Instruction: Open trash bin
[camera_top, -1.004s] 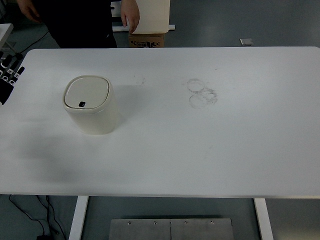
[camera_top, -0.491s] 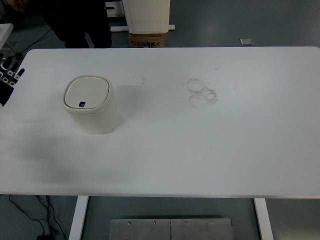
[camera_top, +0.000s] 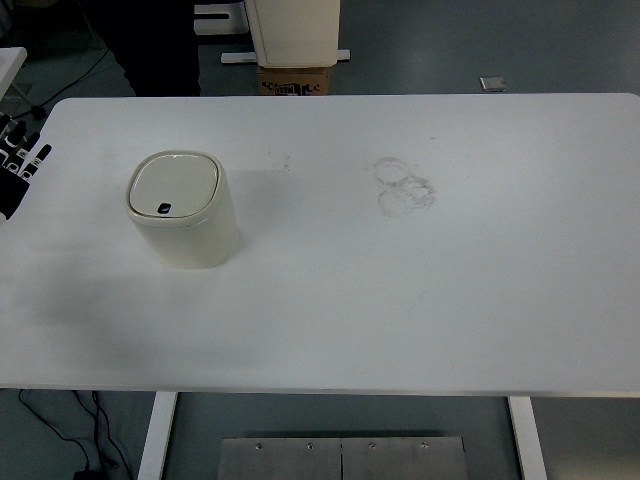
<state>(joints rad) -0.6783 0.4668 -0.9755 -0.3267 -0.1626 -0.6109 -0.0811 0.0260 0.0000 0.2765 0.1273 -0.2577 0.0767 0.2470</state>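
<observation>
A cream trash bin (camera_top: 182, 210) stands on the left part of the white table (camera_top: 400, 290). Its flat lid is closed, with a small dark button (camera_top: 164, 209) at the lid's near edge. My left hand (camera_top: 18, 158) shows only at the picture's left edge, well left of the bin and apart from it; just its black fingertips with white marks are in view. My right arm is out of view.
Faint grey ring smudges (camera_top: 404, 186) mark the table's middle. A person in dark clothes (camera_top: 150, 45) stands beyond the far left edge. A cardboard box (camera_top: 295, 78) and a white cabinet (camera_top: 295, 30) stand behind the table.
The person behind the table has stepped to the left and their hands have left the picture. My left hand has shifted slightly at the left edge. The bin has not moved.
</observation>
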